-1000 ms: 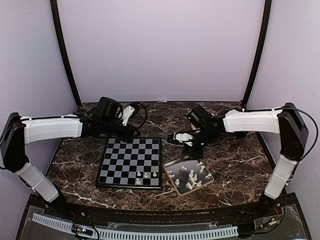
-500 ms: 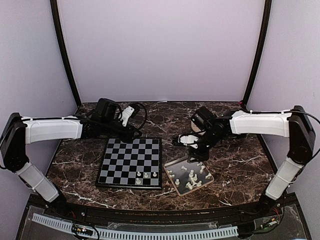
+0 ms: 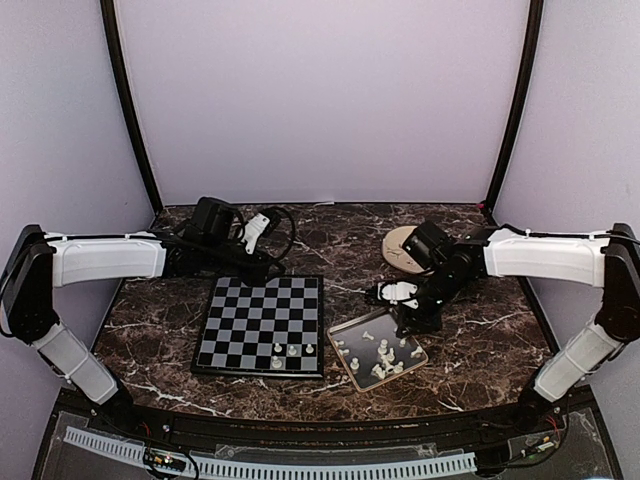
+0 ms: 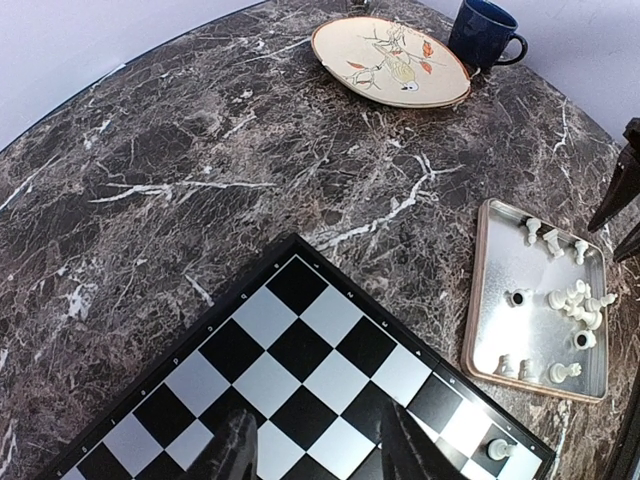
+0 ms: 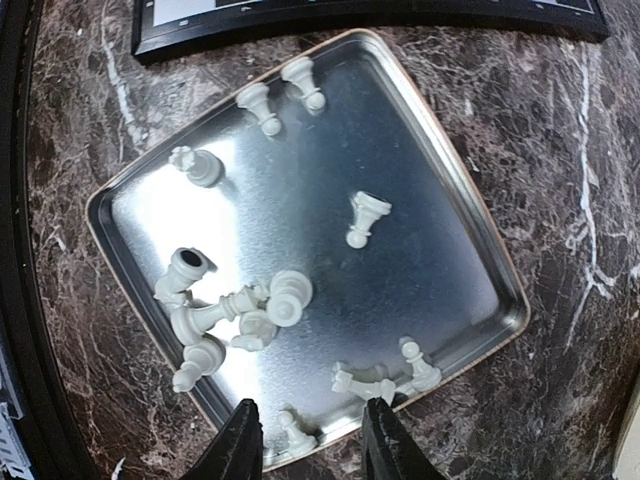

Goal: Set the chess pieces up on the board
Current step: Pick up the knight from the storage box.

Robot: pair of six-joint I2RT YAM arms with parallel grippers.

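Right gripper hangs over one edge of the tray, jaws about half apart, nothing in them. Left gripper sits over the far side of the board, likewise half open and empty. A few chess pieces stand on the board's near rows; the rest lie in the tray.

Watch for:
- The small piece between your right fingers lies close to the rim. Descend there and a finger may catch the rim and shove the tray.
- The heap is tangled; closing on it could take two pieces, or squirt one across the slick metal.
- Most pieces lie flat, so a gripped one likely comes up sideways and topples on its square.
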